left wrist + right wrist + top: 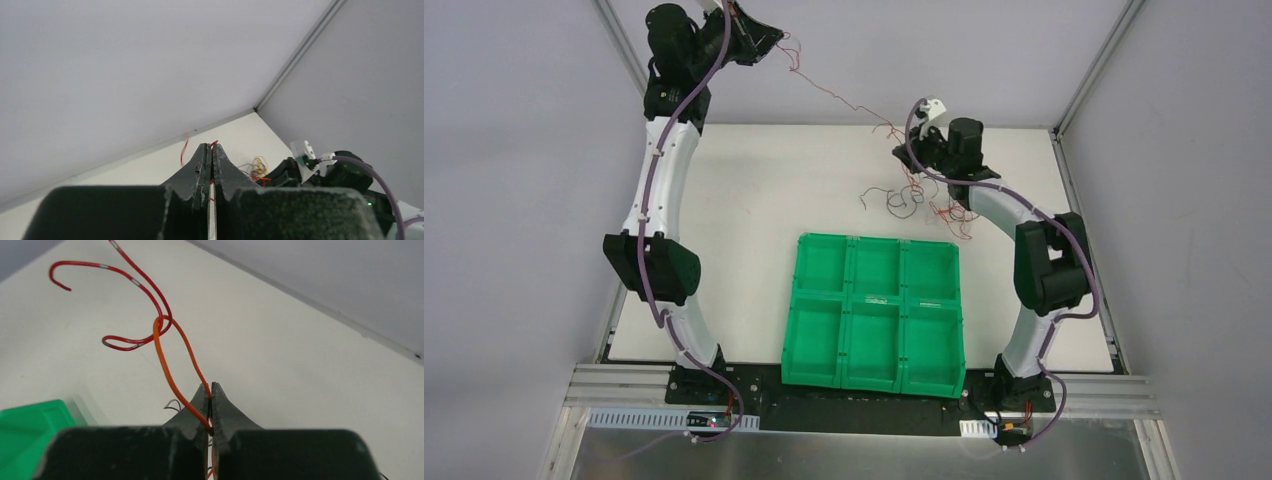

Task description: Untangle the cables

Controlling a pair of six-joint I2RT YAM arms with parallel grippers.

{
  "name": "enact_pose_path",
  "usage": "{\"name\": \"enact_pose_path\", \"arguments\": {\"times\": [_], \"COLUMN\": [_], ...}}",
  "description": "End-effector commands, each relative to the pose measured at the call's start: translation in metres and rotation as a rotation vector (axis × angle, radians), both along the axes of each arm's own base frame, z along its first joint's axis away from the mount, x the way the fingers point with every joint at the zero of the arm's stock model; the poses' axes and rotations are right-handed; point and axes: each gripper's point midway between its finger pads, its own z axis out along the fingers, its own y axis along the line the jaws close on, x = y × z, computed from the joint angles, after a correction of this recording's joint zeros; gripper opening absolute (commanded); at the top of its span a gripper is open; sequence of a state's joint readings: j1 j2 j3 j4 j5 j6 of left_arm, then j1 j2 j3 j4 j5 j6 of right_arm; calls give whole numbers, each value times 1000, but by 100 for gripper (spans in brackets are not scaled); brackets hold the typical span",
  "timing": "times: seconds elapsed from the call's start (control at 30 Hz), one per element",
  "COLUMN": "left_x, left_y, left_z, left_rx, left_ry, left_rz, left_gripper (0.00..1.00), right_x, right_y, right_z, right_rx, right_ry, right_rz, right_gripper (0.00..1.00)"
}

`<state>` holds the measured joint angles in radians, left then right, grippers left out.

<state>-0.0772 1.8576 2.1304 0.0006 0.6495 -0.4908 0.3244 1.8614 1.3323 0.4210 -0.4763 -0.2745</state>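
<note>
The left hand (211, 150) is clenched, its two dark, matte fingers pressed flat together on a red strand (215, 143) whose tip pokes out above them. The right hand (211, 390) is also clamped shut, gripping an orange wire (169, 375) that rises from the fingertips in a narrow loop. A red hooked wire (145, 287) threads through the top of that loop and curls away in open, glossy bends with pale bands along it. I cannot tell whether it is the same strand that the left hand holds.

From above, the left hand is raised at the far left corner and the right hand is held well above the bench at the far side, just right of the middle. A single thin line runs between them. The rest of the cables (916, 200) hang or lie as a loose bunch of curly loops just beside the right hand, at the far side of the white bench (744, 200) and apart from the green six-compartment tray (874, 241).

These wires look almost weightless and springy. They appear stiff enough to keep their curls but soft enough to bend at a touch, and their smooth insulation could slip between flat pads. The best grip is probably on a straight run near a crossing, not on a free end. A steady, gentle pull seems wise, since a hard pull could tighten the hooked loops.
</note>
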Motion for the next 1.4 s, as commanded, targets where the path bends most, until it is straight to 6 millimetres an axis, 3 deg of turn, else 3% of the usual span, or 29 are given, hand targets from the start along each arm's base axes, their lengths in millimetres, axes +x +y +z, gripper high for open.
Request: {"name": "enact_pose_path", "arguments": {"times": [0.0,0.17,0.23,0.37,0.47,0.53,0.77,1.0,1.2,1.37], "left_x": [-21,-15,-13,-14,-24,-42,-102,-178,-199,-205], "left_y": [28,65,87,109,88,69,29,-36,-72,-85], "left_z": [50,57,65,84,73,66,0,-63,-104,-137], "left_rx": [148,119,113,41,9,-10,69,215,256,293], "left_ry": [-215,-194,-204,-208,-164,-155,-69,-77,-45,-15], "left_rz": [167,252,308,324,166,37,-156,-370,-448,-478], "left_gripper": [0,0,0,0,0,0,0,0,0,0], "right_x": [-3,-3,-5,-9,-10,-11,-20,-35,-46,-56], "right_y": [-50,-94,-104,-111,-105,-100,-78,-62,-53,-45], "right_z": [-4,-28,-36,-48,-35,-21,45,96,120,136], "right_rx": [-133,-199,-220,-248,-215,-183,-63,12,50,84], "right_ry": [-28,44,63,91,92,94,70,38,21,15], "right_rz": [-32,-79,-84,-75,-61,-55,-31,-4,12,26], "right_gripper": [0,0,0,0,0,0,0,0,0,0]}}
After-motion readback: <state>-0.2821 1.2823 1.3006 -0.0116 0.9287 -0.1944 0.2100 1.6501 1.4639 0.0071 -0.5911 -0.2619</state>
